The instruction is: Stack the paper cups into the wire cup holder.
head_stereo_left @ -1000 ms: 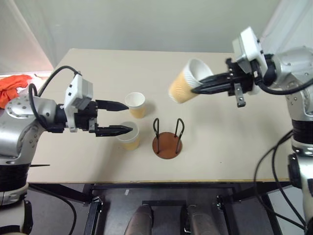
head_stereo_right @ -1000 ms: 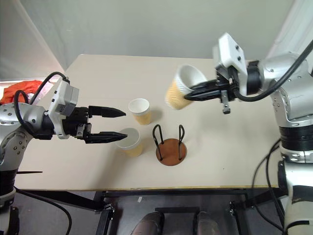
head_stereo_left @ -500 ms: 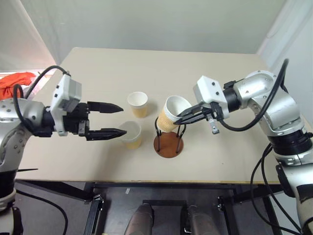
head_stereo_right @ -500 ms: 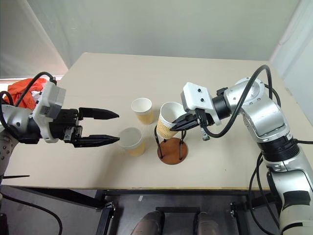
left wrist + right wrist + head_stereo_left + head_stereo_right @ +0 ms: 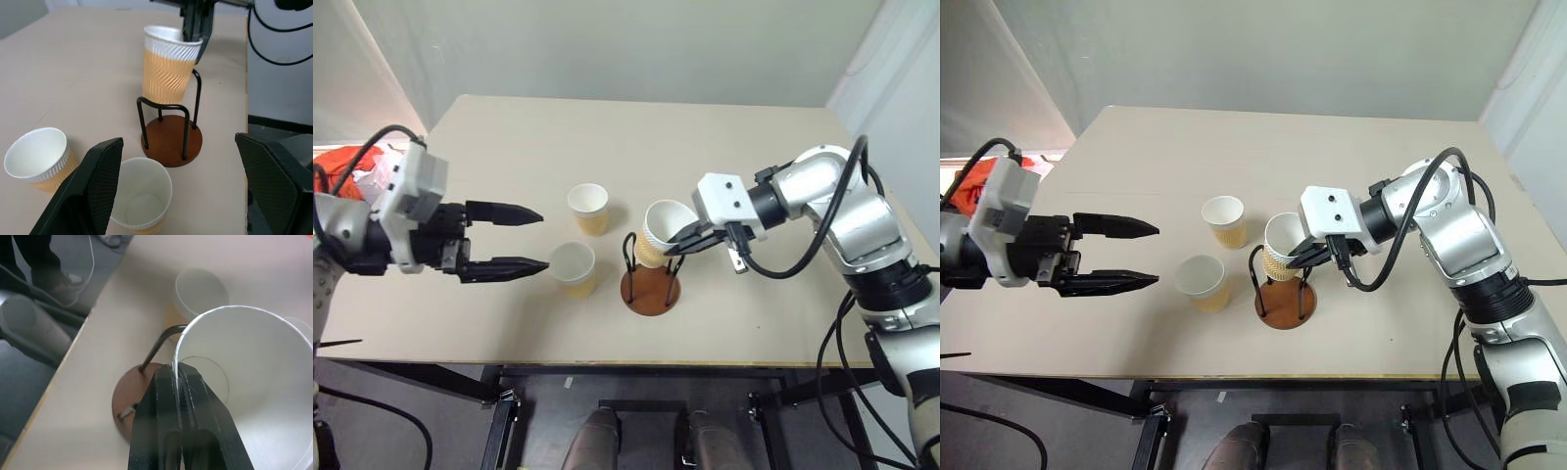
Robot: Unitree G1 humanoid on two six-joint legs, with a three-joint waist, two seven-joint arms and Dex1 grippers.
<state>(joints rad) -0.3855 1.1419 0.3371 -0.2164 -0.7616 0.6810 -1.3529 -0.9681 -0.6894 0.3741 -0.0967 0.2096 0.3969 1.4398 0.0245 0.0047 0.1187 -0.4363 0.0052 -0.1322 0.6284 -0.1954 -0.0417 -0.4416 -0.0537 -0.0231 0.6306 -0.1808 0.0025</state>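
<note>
Beige table [image 5: 754, 323] fills the middle of the room, with pale walls behind and an orange cloth [image 5: 347, 160] off its left edge. Above the wire cup holder [image 5: 650, 289], the right gripper [image 5: 679, 245] is clamped tight on the rim of 1 paper cup [image 5: 660, 231], 1 finger inside and 1 outside, the cup tilted and partly between the 2 loops. The left gripper [image 5: 530, 240] is spread wide and empty, its fingertips just left of 2 other cups [image 5: 575, 267] standing upright on the table beside the holder. The left wrist view shows the held cup's bottom above the disc base, not seated.
</note>
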